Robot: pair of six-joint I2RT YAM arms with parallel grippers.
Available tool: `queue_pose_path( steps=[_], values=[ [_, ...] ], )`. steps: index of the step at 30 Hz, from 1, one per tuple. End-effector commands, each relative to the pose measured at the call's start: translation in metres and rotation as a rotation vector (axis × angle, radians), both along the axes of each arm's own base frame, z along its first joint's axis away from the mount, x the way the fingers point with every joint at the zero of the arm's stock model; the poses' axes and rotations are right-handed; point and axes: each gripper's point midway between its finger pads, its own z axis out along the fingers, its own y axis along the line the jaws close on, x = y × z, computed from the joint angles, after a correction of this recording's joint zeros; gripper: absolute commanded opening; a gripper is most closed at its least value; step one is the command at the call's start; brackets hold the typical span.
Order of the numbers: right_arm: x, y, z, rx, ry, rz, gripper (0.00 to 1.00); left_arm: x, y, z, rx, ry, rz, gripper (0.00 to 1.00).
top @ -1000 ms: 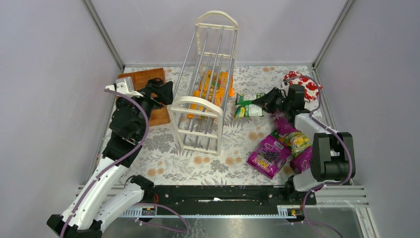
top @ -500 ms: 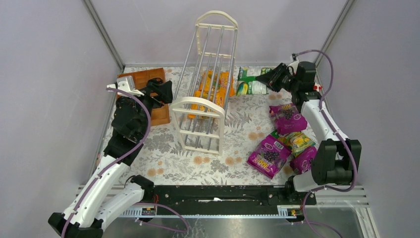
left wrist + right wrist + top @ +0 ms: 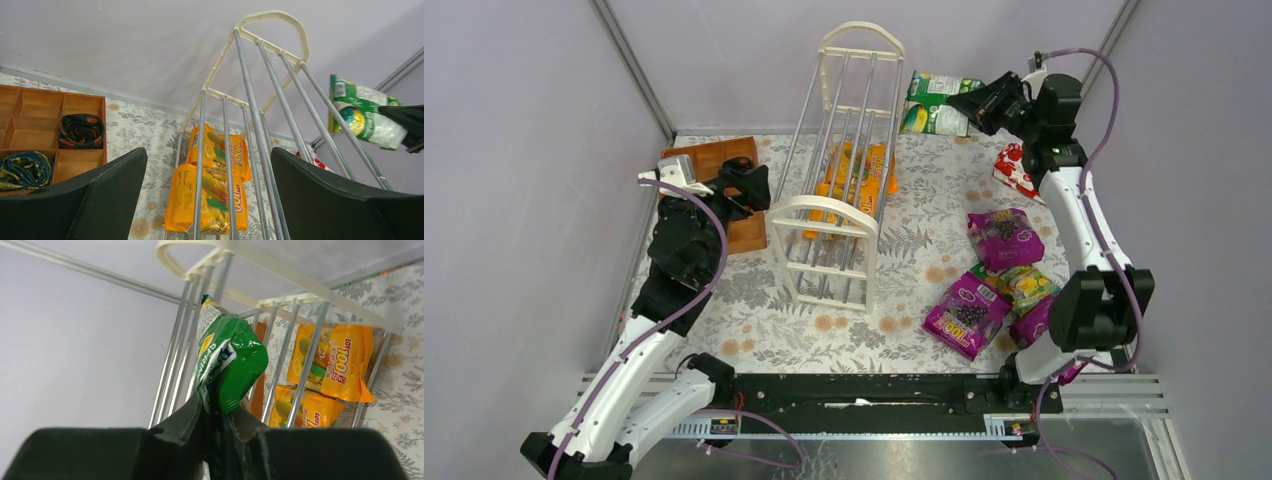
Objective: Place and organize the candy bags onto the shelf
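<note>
Near the right arm's base, purple candy bags [image 3: 967,315] are lying in a loose cluster on the table [image 3: 894,300]. A yellow-and-green bag [image 3: 1024,284] is lying among them, and a lone purple bag [image 3: 1006,238] is resting just beyond.

On the left, the left end effector [image 3: 757,190] is hovering with its fingers spread wide and nothing between them. It is facing the shelf [image 3: 822,209] and sitting just beside the wooden tray [image 3: 709,158], which is holding dark rolled items [image 3: 80,131] in its compartments.

The shelf is standing mid-table, its silver rods running away toward the far arched frame. Two orange-yellow bags [image 3: 856,172] are sitting low inside it, one behind the other and touching. Farther right, a red packet [image 3: 1016,172] is lying on the table beside the right arm.

At the far right, the right end effector [image 3: 969,102] is hanging high, level with the shelf's far top. Its fingers are pinching tight on the edge of a green bag [image 3: 934,103]. That bag is hanging in the air just right of the top rods; whether it is touching them cannot be told.
</note>
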Motion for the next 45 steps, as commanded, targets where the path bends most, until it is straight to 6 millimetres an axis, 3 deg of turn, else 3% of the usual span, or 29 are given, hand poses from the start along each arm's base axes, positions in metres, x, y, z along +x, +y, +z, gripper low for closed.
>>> queue_pose_path(
  steps=[1,5,10,22,31,45],
  values=[
    [0.026,0.001,-0.007,0.110,0.025,-0.026,0.17,-0.003,0.000,0.002,0.021,-0.006,-0.010,0.99],
    [0.046,0.009,-0.024,0.158,0.056,-0.002,0.17,-0.003,-0.002,0.002,0.020,-0.007,-0.019,0.99],
    [0.069,0.057,-0.055,0.194,0.123,0.123,0.17,-0.003,-0.003,0.003,0.019,-0.008,-0.025,0.99],
    [0.111,0.130,-0.080,0.281,0.173,0.240,0.21,-0.003,-0.009,0.003,0.016,-0.005,-0.052,0.99],
    [0.128,0.154,-0.097,0.261,0.198,0.241,0.26,-0.005,-0.009,0.006,0.012,-0.012,-0.057,0.99],
    [0.106,0.159,-0.114,0.157,0.235,0.327,0.25,-0.006,-0.010,0.007,0.007,-0.016,-0.067,0.99]
  ],
)
